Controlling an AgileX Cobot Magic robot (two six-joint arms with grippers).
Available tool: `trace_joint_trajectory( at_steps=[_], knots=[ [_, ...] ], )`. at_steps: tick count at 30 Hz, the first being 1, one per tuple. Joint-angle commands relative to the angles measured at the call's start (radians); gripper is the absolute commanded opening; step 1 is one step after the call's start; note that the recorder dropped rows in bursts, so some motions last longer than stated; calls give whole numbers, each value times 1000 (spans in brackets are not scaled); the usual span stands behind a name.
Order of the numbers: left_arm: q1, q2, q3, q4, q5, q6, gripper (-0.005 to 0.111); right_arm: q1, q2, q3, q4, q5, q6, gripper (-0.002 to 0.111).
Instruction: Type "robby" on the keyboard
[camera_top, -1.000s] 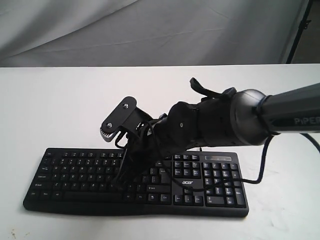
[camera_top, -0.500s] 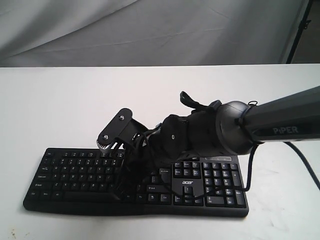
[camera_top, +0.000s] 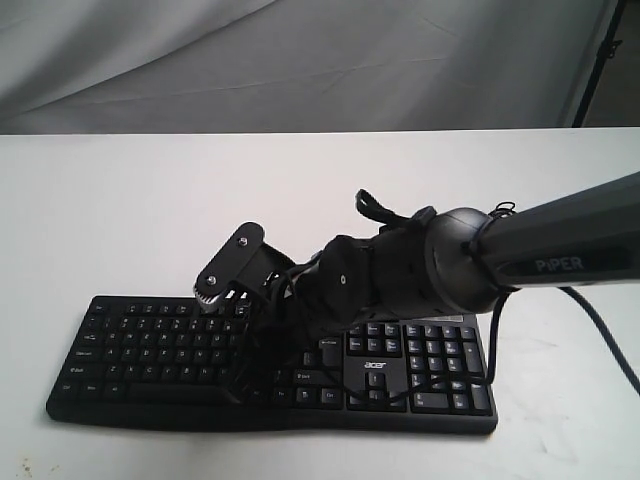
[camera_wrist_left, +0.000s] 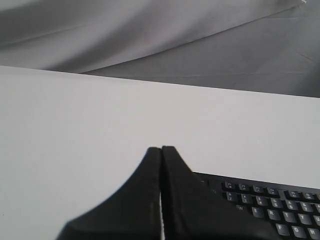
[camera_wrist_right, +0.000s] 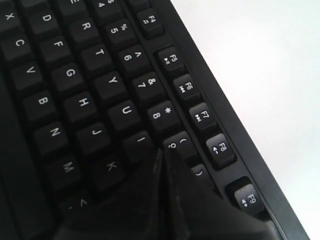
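The keyboard (camera_top: 150, 345) is lying flat on the white table (camera_top: 120, 200), stretched lengthwise along the near side of the exterior view, its number pad sitting at the right end beside the little acer logo (camera_top: 374, 365). A grey cloth (camera_top: 300, 60) is hanging behind the table. The right arm (camera_top: 560, 255), marked PiPER, is reaching in from the right and crossing over the middle of the keyboard, bending down towards the letter keys, and its bulk is hiding a good part of them. The right gripper (camera_wrist_right: 162, 150) is pointing down at the keys with its two fingers pressed tightly together and nothing between them. In the right wrist view the joined tip is sitting just between the I key (camera_wrist_right: 140, 141) and the 9 key (camera_wrist_right: 176, 143), covering the keys below it; whether it is actually pressing one down, I cannot tell. The left gripper (camera_wrist_left: 161, 148) is also squeezed closed, fingers flat against each other and gripping nothing. It is hanging over bare white table, with one corner of the keyboard showing just beside its fingers.
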Motion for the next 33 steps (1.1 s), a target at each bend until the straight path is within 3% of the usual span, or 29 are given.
trace_joint_trajectory(
  at_steps=[1,15,20,26,33],
  knots=[
    [-3,-4,5,-9,-2,-4,0,1,4,2,0,4,-8,0],
    [-3,-4,5,-9,-2,-4,0,3,-96,2,-8,2,-8,0],
    [-3,-4,5,-9,-2,-4,0,48,-114,-7,15,9,-8,0],
    [-3,-4,5,-9,-2,-4,0,116,-54,-92,20,30,0,0],
    [-3,-4,5,-9,-2,-4,0,129,13,-127,53,55,3,0]
  ],
)
